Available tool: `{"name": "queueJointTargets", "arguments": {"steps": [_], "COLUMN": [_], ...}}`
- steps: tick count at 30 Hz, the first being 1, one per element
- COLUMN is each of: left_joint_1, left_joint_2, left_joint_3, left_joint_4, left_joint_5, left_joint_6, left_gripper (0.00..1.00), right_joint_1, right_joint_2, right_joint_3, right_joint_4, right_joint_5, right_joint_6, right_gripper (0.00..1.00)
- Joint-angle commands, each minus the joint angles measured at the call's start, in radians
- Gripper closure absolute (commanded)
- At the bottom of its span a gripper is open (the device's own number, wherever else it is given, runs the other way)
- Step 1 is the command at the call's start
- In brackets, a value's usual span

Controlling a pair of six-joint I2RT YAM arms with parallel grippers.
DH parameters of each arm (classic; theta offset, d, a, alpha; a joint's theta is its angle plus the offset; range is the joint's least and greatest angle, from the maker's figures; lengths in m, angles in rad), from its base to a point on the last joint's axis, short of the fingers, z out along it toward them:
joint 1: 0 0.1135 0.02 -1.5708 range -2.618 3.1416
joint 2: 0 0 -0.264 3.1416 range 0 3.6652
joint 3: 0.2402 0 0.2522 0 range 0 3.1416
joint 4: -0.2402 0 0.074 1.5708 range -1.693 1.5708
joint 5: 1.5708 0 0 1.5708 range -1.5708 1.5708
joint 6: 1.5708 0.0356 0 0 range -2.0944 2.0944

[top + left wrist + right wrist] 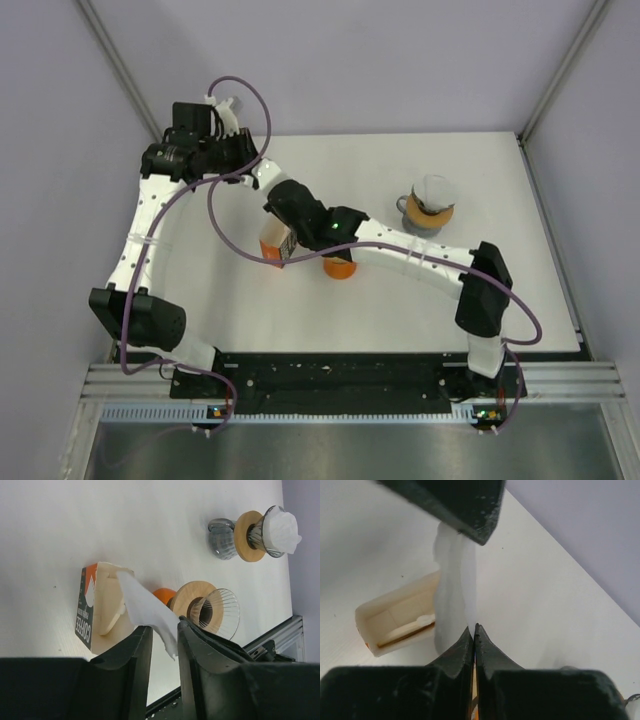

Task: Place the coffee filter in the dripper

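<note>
The jaws of the left gripper (pixel 162 628) stand a little apart, and the loose end of the white coffee filter (pixel 146 602) hangs in the gap between them. Whether either side touches the paper cannot be told. The jaws of the right gripper (pixel 474 628) are pressed fully together on an edge of the same sheet (in the right wrist view it rises from the closed tips to a dark finger of the other arm at the top).

Take the filter box (pixel 90 611) as the mark, seen from the left wrist. It sits at the left on the tabletop (pixel 150 520), with COFFEE printed on its dark side and its open mouth facing right. From that mouth the coffee filter slants away to the right and ends between the left jaws.

Just right of the box, behind the sheet, an orange cup (pixel 162 594) carries the dripper (pixel 215 612), which has a wooden collar and a ribbed glass cone. The sheet is not in it.

Well to the right of the box stands a 2nd dripper (pixel 252 535). It holds a pleated filter (pixel 281 527) and sits on a grey mug (pixel 222 539).

From above, the 2 arms meet just beyond the box, and the right arm crosses over it.
</note>
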Motion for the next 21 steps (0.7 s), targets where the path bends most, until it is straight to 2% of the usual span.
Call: {"name": "queueJointTargets", "arguments": {"steps": [1,2,3,8,13,21], "left_joint_1": [-0.009,-0.009,-0.009,-0.009,-0.01,-0.045], "left_joint_2": [-0.046,-0.045,-0.045,-0.052,-0.054,-0.048], "left_joint_3": [0.041,0.052,0.061,0.105,0.15,0.223], "left_joint_4": [-0.018,-0.027,-0.028,-0.041,-0.053,-0.093], "left_joint_5": [0.008,0.007,0.005,0.01,0.034,0.082], "left_joint_6": [0.08,0.089,0.097,0.125,0.154,0.24], "left_gripper": [0.56,0.47,0.44,0.33,0.3,0.31], "right_joint_1": [-0.082,-0.095,-0.11,-0.158,-0.184,-0.256], "right_joint_2": [-0.11,-0.13,-0.153,-0.246,-0.302,-0.315], "right_joint_3": [0.044,0.035,0.028,0.0,0.05,0.199], "right_joint_4": [-0.033,-0.047,-0.054,-0.103,-0.254,-0.634], "right_joint_5": [-0.119,-0.153,-0.188,-0.276,-0.31,-0.474], "right_joint_6": [0.137,0.163,0.182,0.257,0.303,0.4], "right_gripper": [1.0,1.0,1.0,1.0,1.0,1.0]}}
